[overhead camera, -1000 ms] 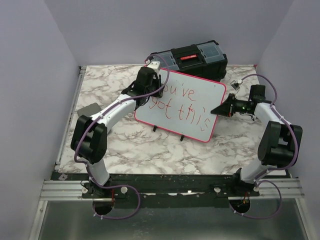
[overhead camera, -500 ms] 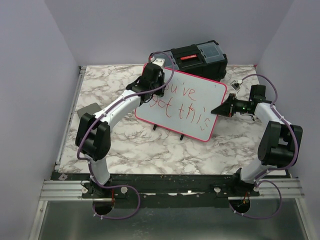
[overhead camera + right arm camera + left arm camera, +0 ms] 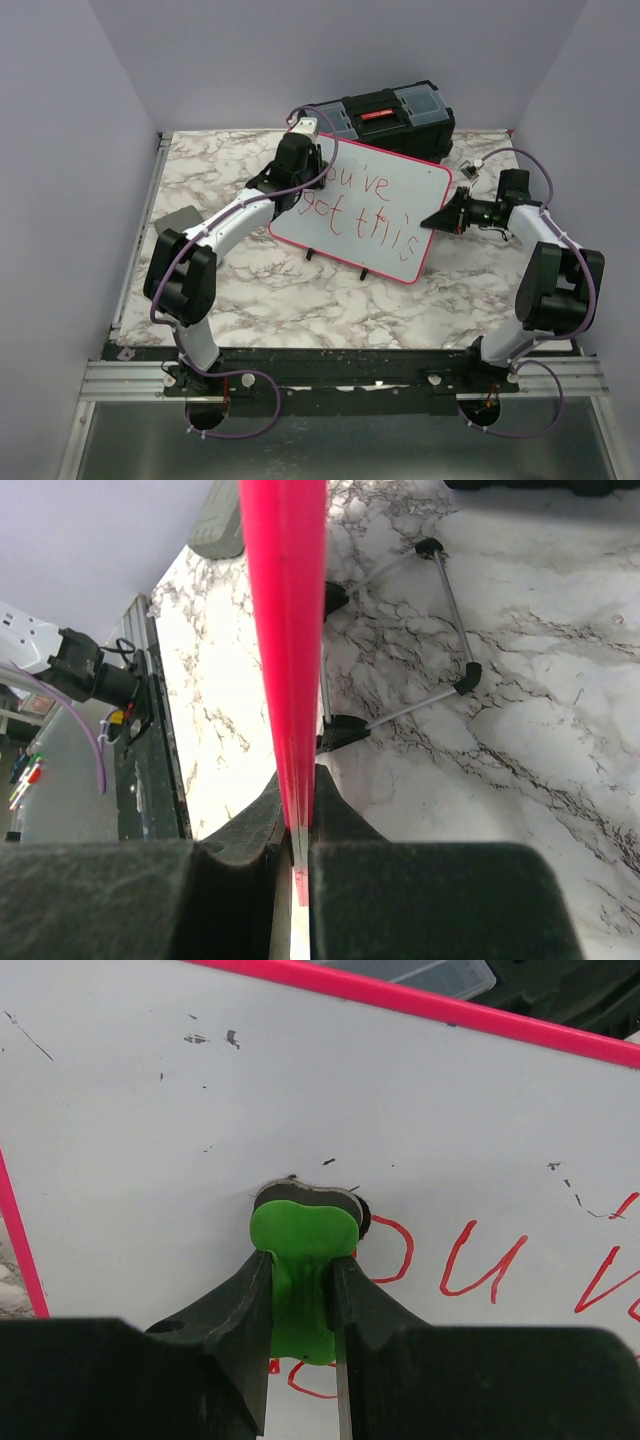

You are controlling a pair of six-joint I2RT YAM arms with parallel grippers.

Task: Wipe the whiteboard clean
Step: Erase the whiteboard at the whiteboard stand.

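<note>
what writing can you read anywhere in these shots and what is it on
"ou've": red handwriting, top line on the whiteboard; whatever comes before it is hidden behind the left arm.
"got this": red handwriting, second line on the same board.
Red label on top of the black toolbox: too small to read.

The whiteboard (image 3: pixel 365 215) stands in the middle of the bench (image 3: pixel 260 290), with the toolbox (image 3: pixel 385 118) just behind it at 12 o'clock and a flat pad (image 3: pixel 175 222) well apart at 9 o'clock. The left hand (image 3: pixel 302 1265) holds an eraser (image 3: pixel 300 1240) against its face near 10 o'clock, and the right hand (image 3: pixel 435 220) grips its 3 o'clock edge.
</note>
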